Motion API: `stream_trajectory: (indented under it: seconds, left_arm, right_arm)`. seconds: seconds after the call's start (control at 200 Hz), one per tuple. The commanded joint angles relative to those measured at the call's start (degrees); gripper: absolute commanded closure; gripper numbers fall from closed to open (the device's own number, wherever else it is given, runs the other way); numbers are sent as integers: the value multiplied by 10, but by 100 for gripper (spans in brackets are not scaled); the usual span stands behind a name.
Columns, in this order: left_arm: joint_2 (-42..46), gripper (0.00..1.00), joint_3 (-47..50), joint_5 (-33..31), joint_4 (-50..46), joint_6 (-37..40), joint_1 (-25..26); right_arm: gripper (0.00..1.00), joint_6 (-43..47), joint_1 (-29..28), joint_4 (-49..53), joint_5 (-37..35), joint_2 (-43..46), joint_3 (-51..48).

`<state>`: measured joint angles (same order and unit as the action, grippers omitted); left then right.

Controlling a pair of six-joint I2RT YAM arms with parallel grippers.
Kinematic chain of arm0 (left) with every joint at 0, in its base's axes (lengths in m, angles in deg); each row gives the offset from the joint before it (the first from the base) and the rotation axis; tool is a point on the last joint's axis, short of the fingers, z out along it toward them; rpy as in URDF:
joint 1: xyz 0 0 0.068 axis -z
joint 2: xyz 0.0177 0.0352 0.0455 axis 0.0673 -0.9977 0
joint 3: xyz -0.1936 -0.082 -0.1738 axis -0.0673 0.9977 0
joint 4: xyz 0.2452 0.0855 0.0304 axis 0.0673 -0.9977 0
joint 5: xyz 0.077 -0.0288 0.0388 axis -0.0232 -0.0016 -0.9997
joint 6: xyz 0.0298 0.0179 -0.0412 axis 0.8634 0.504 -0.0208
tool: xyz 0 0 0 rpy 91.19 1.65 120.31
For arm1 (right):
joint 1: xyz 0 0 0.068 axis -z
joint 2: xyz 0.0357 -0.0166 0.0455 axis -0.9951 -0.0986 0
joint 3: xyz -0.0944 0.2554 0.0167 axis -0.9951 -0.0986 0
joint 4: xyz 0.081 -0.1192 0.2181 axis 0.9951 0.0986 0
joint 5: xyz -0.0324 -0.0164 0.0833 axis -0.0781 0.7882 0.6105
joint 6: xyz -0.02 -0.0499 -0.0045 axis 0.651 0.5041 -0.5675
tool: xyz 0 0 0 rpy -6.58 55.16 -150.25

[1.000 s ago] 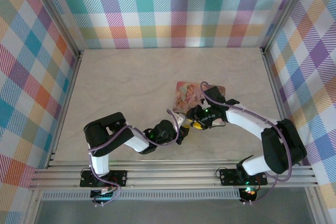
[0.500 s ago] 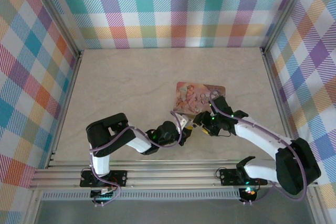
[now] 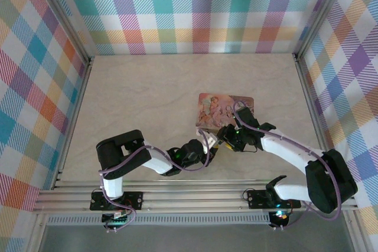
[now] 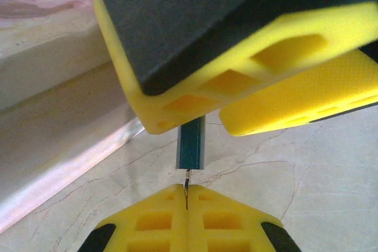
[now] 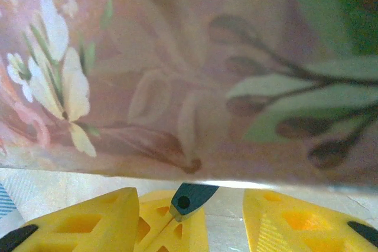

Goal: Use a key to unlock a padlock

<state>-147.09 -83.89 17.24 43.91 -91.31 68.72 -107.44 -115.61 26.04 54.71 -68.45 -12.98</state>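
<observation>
The teal padlock (image 4: 190, 144) is a small upright block just off the pink box's front edge. Its lower end meets the key (image 4: 186, 176), a thin dark sliver pinched in my left gripper (image 4: 186, 188), which is shut on it. My right gripper (image 5: 189, 198) is open. Its yellow fingers (image 5: 77, 222) stand either side of the padlock (image 5: 194, 195) with gaps showing. From above, the left gripper (image 3: 211, 147) and the right gripper (image 3: 224, 138) meet tip to tip. The padlock's upper end is hidden behind a right finger (image 4: 177, 104).
The flat pink illustrated box (image 3: 223, 108) lies directly behind the grippers, its front edge (image 5: 177, 75) close above the padlock. Plaid walls ring the marbled table (image 3: 147, 92). Purple cables loop along both arms.
The right gripper drew back off the pink box toward the near edge and now sits at the box's front edge. The left gripper shifted slightly right and nearer, staying tip to tip with it.
</observation>
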Motion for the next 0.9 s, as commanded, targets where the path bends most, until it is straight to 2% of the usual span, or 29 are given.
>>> stream_trajectory:
  seconds: [0.0,0.1,0.255,0.685,0.78,0.895]
  left_arm:
    - [16,100,-12,-6,-10,21,16]
    - [16,100,-13,-8,-7,22,18]
    - [18,100,-12,-8,-3,21,18]
    - [30,100,-22,-10,-5,7,32]
    - [29,100,-25,-15,-8,10,38]
    - [27,100,-28,-20,-11,11,43]
  right_arm:
    - [49,-10,-5,20,6,-12,15]
    - [50,-14,-5,16,7,-14,13]
    - [57,-14,-5,15,5,-17,16]
    - [59,-19,-7,15,-12,-20,14]
    - [66,-20,-7,14,-13,-20,12]
    - [79,-21,-7,13,-16,-18,10]
